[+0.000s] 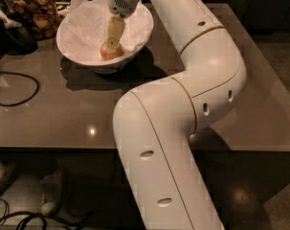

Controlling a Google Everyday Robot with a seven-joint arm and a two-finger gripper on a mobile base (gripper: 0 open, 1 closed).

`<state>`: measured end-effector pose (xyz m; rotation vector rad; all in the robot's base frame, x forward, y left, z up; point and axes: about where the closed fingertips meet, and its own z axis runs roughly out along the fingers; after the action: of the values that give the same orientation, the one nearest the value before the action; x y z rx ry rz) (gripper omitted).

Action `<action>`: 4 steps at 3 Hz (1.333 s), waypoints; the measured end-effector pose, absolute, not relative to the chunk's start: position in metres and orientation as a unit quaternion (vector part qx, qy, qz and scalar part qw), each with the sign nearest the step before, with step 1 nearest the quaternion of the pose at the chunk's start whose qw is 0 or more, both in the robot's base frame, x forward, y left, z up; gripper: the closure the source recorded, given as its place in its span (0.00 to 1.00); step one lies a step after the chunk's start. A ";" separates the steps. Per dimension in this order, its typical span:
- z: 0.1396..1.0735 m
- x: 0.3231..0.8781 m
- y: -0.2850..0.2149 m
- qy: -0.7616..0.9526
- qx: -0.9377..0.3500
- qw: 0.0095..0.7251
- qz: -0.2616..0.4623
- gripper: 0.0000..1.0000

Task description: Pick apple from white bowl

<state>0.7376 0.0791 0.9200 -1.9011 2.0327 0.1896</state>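
Wide grey-brown desk (259, 80) beneath the white bowl (94, 66), spreading far to the bowl's right and out in front of it. Bulky white arm (183, 104) rising in front of the bowl, elbowing to the bowl's right, then reaching back over its far rim. Bowl upright on the desk, lined with crinkled white paper (87, 25). Glass jar (34, 11) of brown snacks just beyond the bowl's left side. Black cable (37, 83) looped on the desk, left of the bowl and in front of it. Yellow-orange apple (106, 54) at the bottom of the bowl, on the paper. Gripper (111, 46) lowered inside the bowl, right above the apple and meeting its top. Mostly open; cannot tell whether gripping the apple.
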 end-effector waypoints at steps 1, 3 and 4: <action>0.913 0.739 0.083 0.713 -0.676 0.171 0.069 0.25; 0.900 0.742 0.093 0.706 -0.684 0.165 0.077 0.25; 0.894 0.743 0.094 0.703 -0.688 0.163 0.081 0.25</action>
<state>0.7433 0.0943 0.8940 -1.9618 2.0044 0.2306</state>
